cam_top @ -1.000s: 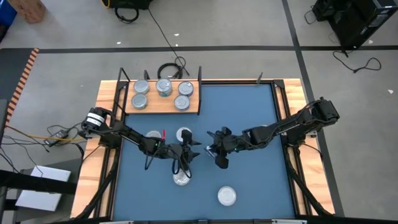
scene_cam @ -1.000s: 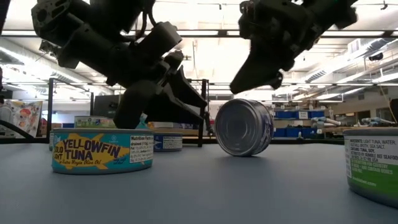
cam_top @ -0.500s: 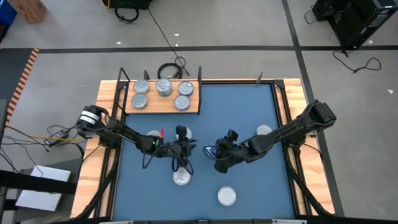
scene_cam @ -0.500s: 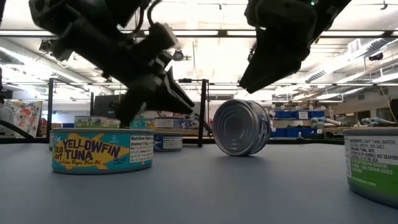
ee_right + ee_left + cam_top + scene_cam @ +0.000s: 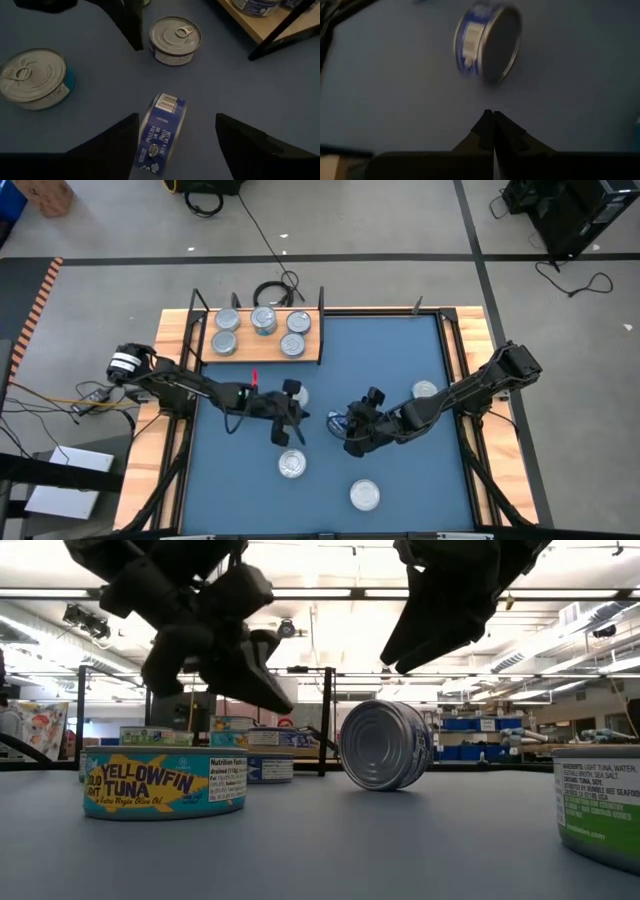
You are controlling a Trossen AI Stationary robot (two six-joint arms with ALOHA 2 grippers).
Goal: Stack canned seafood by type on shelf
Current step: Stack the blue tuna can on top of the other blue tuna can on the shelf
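Shelf at the mat's far left edge carries five tins; four more lie flat on the mat. Right gripper, jaws wide apart, hangs over the tin on edge, which sits between its fingers, rolling axis across the gap. Left gripper, jaws together and empty, is near.

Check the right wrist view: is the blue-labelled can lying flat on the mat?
No, the blue-labelled can stands on its edge on the blue mat, between the right gripper's open jaws.
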